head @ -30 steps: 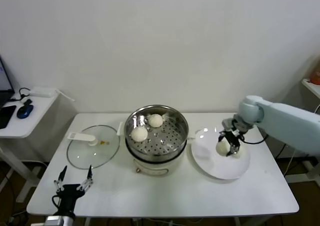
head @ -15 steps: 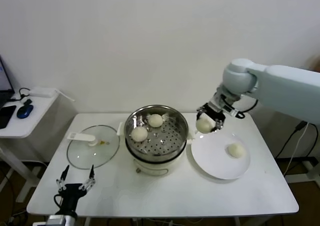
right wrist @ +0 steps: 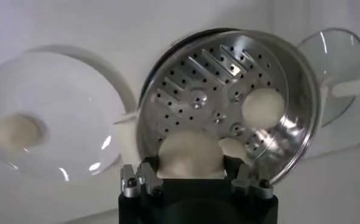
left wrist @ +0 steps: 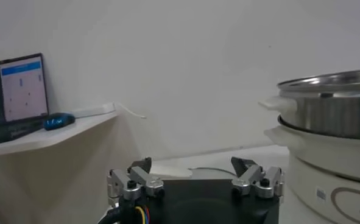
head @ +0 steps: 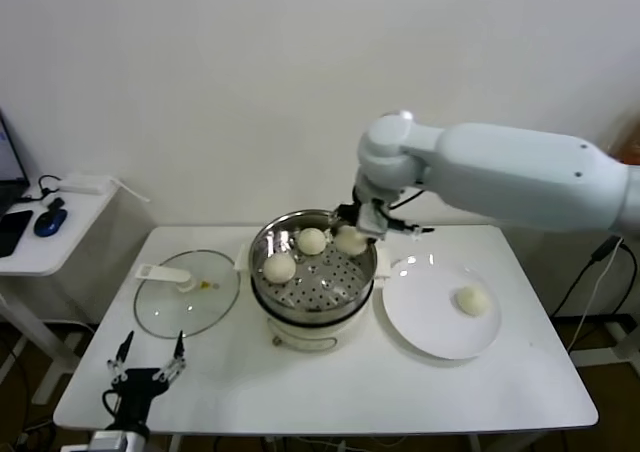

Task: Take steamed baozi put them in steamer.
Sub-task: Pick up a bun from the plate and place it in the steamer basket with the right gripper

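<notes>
The steel steamer [head: 312, 307] stands mid-table with two cream baozi on its perforated tray, one [head: 279, 268] at the left and one [head: 312, 240] at the back. My right gripper [head: 352, 234] is shut on a third baozi [head: 350, 240] and holds it over the steamer's back right part. In the right wrist view this baozi [right wrist: 190, 154] sits between the fingers above the tray [right wrist: 228, 79]. A fourth baozi [head: 471, 300] lies on the white plate [head: 430, 322]. My left gripper [head: 148, 364] is open and empty near the front left table edge.
The glass lid [head: 186, 292] with a white handle lies left of the steamer. A side table [head: 40, 234] with a blue mouse stands at the far left. The wall runs close behind the table.
My right gripper lifted a baozi off the plate and carried it left, from above the plate to over the steamer. The left arm has not moved.
</notes>
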### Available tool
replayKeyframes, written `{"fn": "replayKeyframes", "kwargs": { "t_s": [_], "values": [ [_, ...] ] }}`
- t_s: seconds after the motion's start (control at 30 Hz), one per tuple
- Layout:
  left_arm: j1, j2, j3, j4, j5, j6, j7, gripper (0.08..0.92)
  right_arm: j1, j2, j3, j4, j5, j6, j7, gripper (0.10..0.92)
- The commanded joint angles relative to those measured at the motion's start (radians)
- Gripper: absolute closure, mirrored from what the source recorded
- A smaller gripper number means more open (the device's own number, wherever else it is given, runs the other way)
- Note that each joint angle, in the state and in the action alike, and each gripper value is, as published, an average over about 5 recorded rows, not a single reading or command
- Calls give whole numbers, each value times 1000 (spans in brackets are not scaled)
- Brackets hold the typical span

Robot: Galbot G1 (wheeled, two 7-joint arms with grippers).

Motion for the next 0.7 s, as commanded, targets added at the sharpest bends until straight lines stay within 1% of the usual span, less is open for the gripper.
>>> {"fn": "replayKeyframes", "kwargs": {
  "t_s": [0.03,0.2,0.7],
  "values": [
    [1,2,-3,-3,3,6,0,177,-172,186,68,-50,-176,77,5,330],
    [1,2,-5,-3,4,9,-1,177,-194,191,63,-52,-181,82,7,328],
    [-5,-3,1,4,15,13,-1,177,-221,142,48,-14,-193,95,6,322]
  ]
}}
